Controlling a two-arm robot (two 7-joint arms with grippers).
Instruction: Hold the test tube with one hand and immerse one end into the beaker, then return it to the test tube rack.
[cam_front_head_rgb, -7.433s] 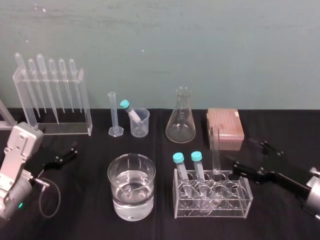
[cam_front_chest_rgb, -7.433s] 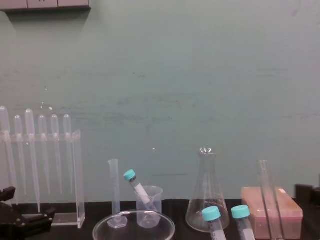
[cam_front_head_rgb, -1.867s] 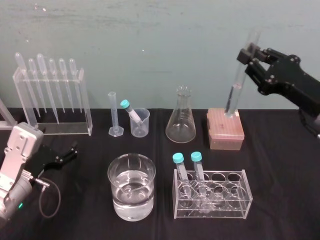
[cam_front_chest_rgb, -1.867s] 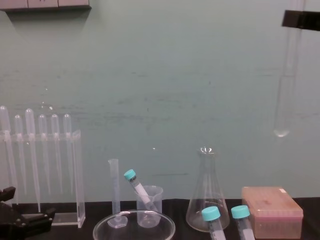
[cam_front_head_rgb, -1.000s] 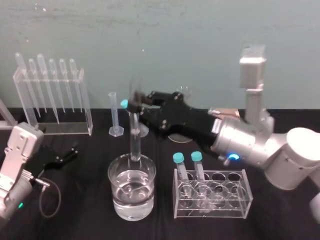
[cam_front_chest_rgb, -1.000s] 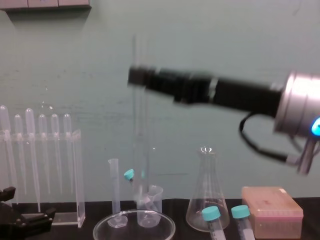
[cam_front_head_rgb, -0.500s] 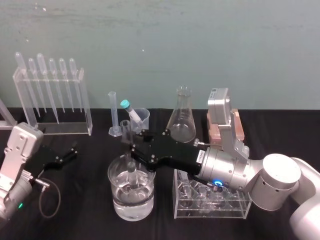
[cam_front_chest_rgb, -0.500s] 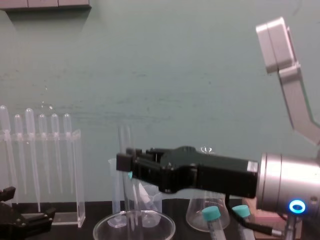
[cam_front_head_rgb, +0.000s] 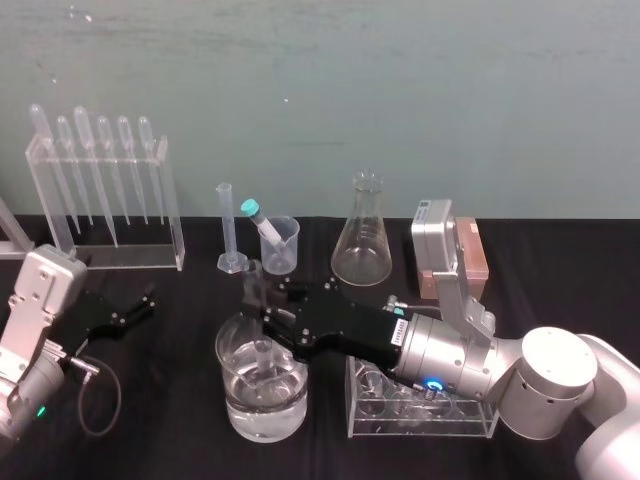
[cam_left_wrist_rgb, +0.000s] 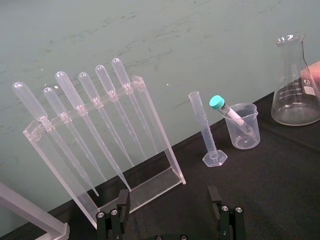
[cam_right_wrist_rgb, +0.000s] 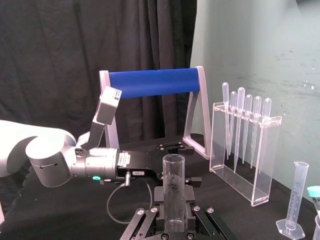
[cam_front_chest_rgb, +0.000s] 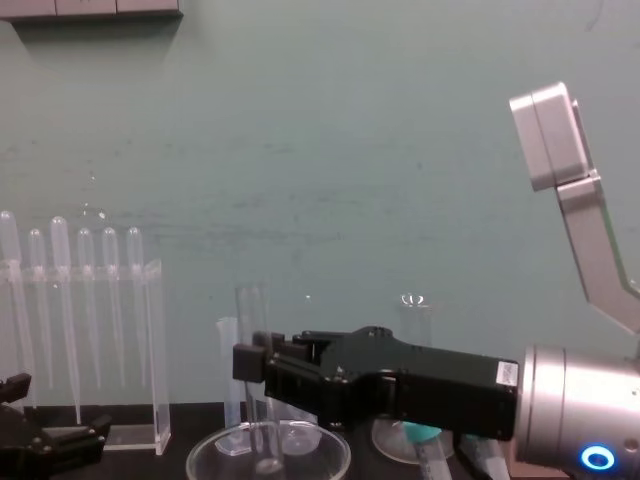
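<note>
Test tube (cam_front_head_rgb: 262, 352) inside beaker (cam_front_head_rgb: 220, 352), off its rim

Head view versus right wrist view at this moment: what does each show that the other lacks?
Head view: the test tube with its lower end in the water of the beaker, and the right gripper clamping it above the rim. Right wrist view: the tube's open mouth and a blue-handled frame. Both: the tube, the pipette stand, and the left gripper parked at the left of the table.

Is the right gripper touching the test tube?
Touching. Right wrist view shows the right gripper closed around the test tube; left gripper parked open, far left.
</note>
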